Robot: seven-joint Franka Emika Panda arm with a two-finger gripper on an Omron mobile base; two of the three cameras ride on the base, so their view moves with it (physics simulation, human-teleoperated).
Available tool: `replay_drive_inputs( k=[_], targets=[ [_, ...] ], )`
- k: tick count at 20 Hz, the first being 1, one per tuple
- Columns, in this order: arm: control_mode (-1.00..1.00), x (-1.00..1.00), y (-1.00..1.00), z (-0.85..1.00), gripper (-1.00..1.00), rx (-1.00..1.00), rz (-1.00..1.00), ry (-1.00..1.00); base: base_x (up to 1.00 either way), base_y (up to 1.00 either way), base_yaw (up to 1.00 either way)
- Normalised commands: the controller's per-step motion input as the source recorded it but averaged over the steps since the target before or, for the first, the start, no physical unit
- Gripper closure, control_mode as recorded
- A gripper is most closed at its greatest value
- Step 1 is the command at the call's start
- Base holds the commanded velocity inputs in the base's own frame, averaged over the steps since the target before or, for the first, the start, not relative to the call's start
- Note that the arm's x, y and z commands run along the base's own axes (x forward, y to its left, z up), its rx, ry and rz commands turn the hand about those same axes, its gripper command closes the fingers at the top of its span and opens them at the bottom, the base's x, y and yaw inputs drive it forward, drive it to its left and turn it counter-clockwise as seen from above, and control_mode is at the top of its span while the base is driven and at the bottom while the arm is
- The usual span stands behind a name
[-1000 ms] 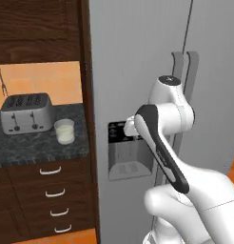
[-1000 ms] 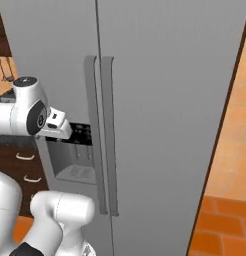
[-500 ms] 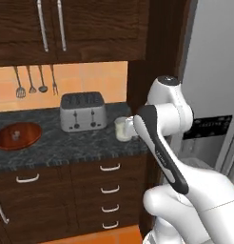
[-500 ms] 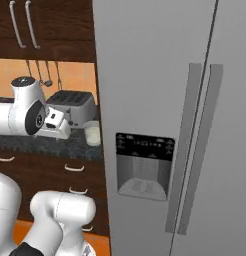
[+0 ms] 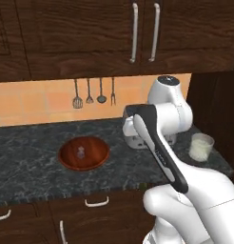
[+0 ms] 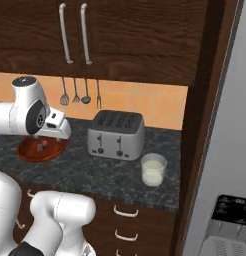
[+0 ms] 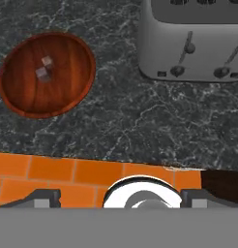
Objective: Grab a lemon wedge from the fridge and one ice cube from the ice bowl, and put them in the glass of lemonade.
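A: Sitting near the middle of the dark stone counter (image 5: 38, 143), the ice bowl (image 5: 83, 153) has bare stone on every side, well back from the near edge.

B: And its contents?

A: Two pale cubes show in the hand view; one ice cube (image 7: 46, 61) lies just beside the other, left of the bowl's centre. The right base view shows a cube too (image 6: 44, 146).

B: Where is the tool?

A: The tool (image 6: 59, 127) hangs above the counter, between the bowl and the silver toaster (image 6: 116, 134), over the bowl's right rim in that view. Its jaws stand apart, with nothing between them.

B: The glass of lemonade?

A: The glass of lemonade (image 6: 153, 169) stands right of the toaster, nearer the counter's front edge, apart from the toaster. A dark wood panel (image 6: 195, 130) rises just right of it, and the fridge (image 6: 230, 150) stands beyond that panel.

B: Any room overhead?

A: Dark wall cabinets (image 5: 114, 33) hang above the counter. Utensils (image 5: 94, 93) hang on the orange tile wall (image 5: 38, 102) behind the bowl, leaving open space above the bowl itself.
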Motion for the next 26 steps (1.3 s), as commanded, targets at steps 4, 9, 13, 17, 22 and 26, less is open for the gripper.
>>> replay_drive_inputs(
  k=[4, 9, 13, 17, 22, 26],
  targets=[
    [1.00, 0.00, 0.00, 0.00, -1.00, 0.00, 0.00, 0.00, 0.35, 1.00, -0.14],
    [1.00, 0.00, 0.00, 0.00, -1.00, 0.00, 0.00, 0.00, 0.56, 0.56, -0.09],
    [-1.00, 0.19, -0.09, -0.66, -1.00, 0.16, 0.00, 0.19, 0.00, 0.00, 0.00],
    [-1.00, 0.02, -0.13, -0.70, -1.00, 0.10, -0.01, 0.13, 0.00, 0.00, 0.00],
    [-1.00, 0.46, -0.06, -0.66, -1.00, -0.10, -0.13, 0.07, 0.00, 0.00, 0.00],
    [-1.00, 0.77, 0.00, -0.42, -1.00, -0.05, -0.04, 0.15, 0.00, 0.00, 0.00]
  ],
)
